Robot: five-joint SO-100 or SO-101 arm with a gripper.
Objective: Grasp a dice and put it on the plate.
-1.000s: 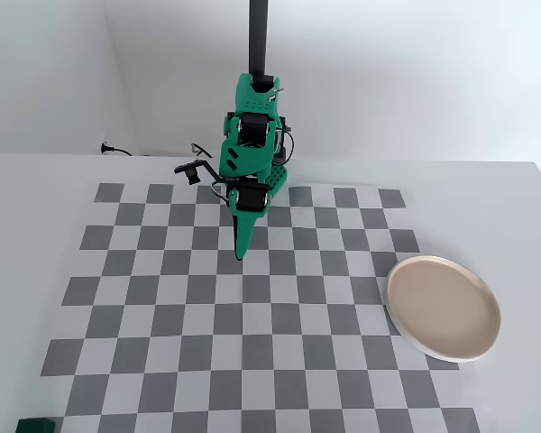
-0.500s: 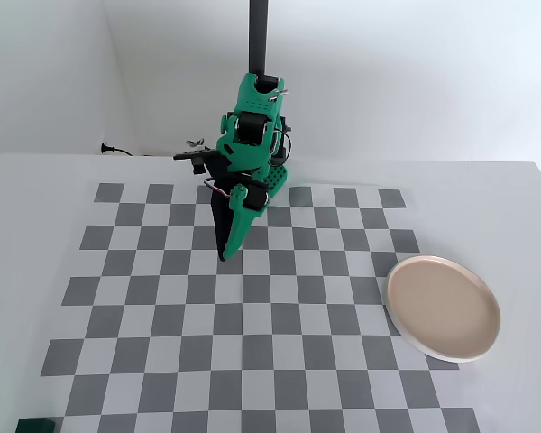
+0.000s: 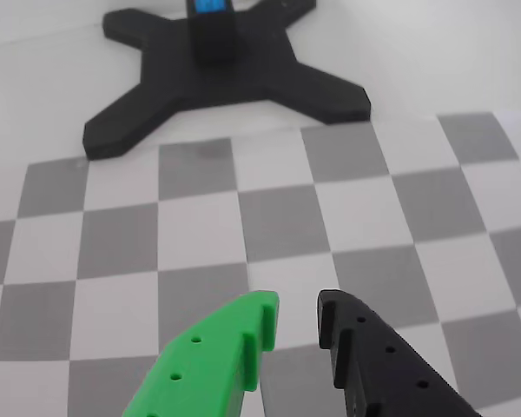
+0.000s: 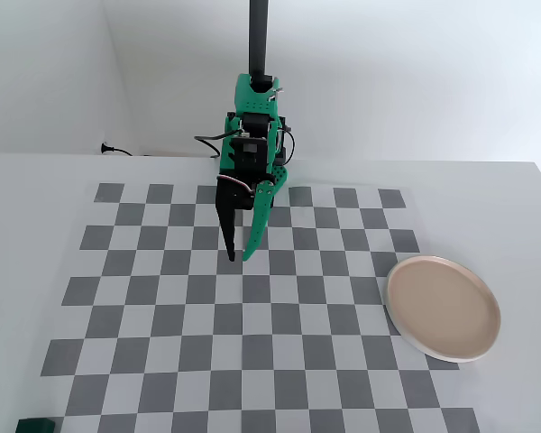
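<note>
- The dice (image 4: 34,425) lies at the bottom left corner of the fixed view, on the edge of the checkerboard mat (image 4: 252,361), partly cut by the picture's edge. It is well apart from everything else.
- The plate (image 4: 443,308) sits at the right side of the mat in the same view, empty, with its outer part over the mat's right border.
- The gripper (image 4: 238,258) hangs over the upper middle of the mat, pointing mostly forward, its green finger and black finger a little apart with nothing between them. The wrist view shows the same: the gripper (image 3: 297,314) has a narrow gap between the tips and only grey and white squares under it.
- The black cross-shaped stand (image 3: 221,74) is visible at the far side of the bench in the wrist view.
- The dice seems to be a small rigid cube, probably light, so it should not deform. Its flat faces look smooth and it may slide on the bench if pushed from one side only.
- I think the best hold is on two opposite flat faces, with the fingers aligned square to them and not across the corners.
- The plate is shallow, so a low release should keep the cube from bouncing out.
</note>
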